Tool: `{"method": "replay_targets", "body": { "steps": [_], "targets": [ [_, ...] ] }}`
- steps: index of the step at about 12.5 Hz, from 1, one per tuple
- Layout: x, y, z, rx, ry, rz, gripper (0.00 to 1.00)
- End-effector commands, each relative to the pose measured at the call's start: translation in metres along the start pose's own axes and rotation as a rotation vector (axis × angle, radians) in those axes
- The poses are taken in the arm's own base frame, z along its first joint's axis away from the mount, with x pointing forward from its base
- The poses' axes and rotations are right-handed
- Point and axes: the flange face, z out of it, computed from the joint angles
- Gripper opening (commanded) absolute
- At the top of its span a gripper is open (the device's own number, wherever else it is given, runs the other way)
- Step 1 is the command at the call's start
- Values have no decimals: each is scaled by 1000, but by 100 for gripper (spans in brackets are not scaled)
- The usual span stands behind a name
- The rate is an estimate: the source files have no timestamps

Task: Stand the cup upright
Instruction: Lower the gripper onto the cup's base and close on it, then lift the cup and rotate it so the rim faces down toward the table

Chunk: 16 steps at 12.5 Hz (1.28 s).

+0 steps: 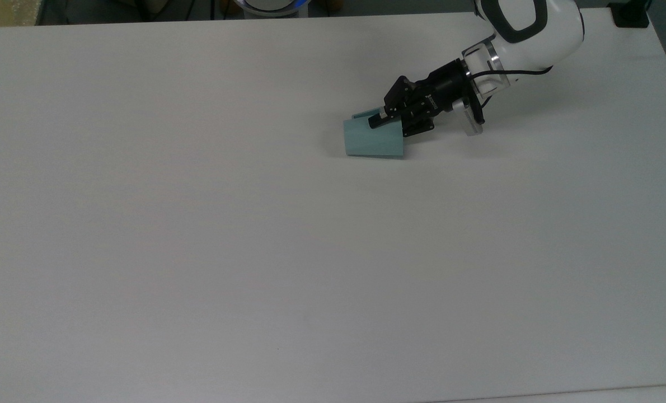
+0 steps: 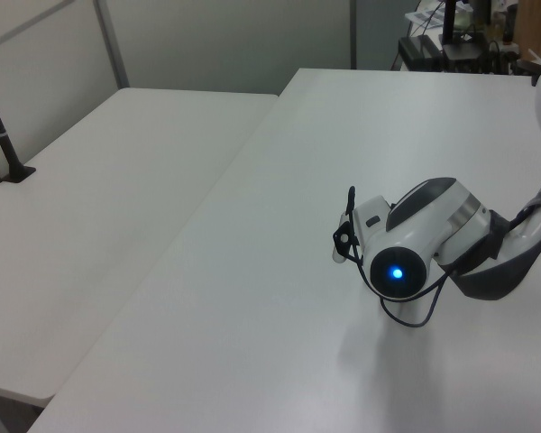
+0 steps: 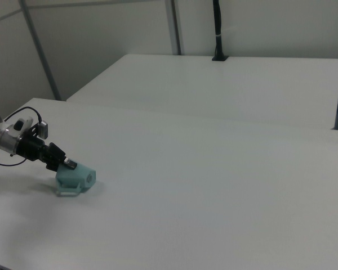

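One pale teal faceted cup (image 1: 373,137) is seen on the white table (image 1: 198,224), in the top view's upper right part, and it is not upright: it is lying on its side, with its wide end toward the arm and its narrower end pointing to the top view's left. In the right view the single cup (image 3: 75,179) is shown near the right view's left edge, its lower edge touching the table. One black two-finger gripper (image 1: 390,122) is closed on the cup's rim, with one finger (image 1: 379,120) lying across the top of the wall; the other finger is apparently inside the cup, though it is hidden. One white arm (image 2: 415,239) is seen from behind in the left view, with one blue light (image 2: 396,271) lit on it. A second white table (image 3: 225,84) is seen beyond the first in the right view.
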Motion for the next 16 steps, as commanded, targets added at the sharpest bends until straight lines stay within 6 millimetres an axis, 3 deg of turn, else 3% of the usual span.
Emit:
{"method": "replay_targets", "body": {
  "steps": [1,5,7,9,11,14,16],
  "targets": [
    [6,9,10,110,-34,46,0],
    [33,72,0,211,-88,78,0],
    [48,127,3,313,-146,76,0],
    [58,168,7,397,-177,60,0],
    [71,205,34,491,-221,82,0],
    [75,265,101,692,-273,129,0],
    [67,294,147,834,-303,124,0]
  ]
}}
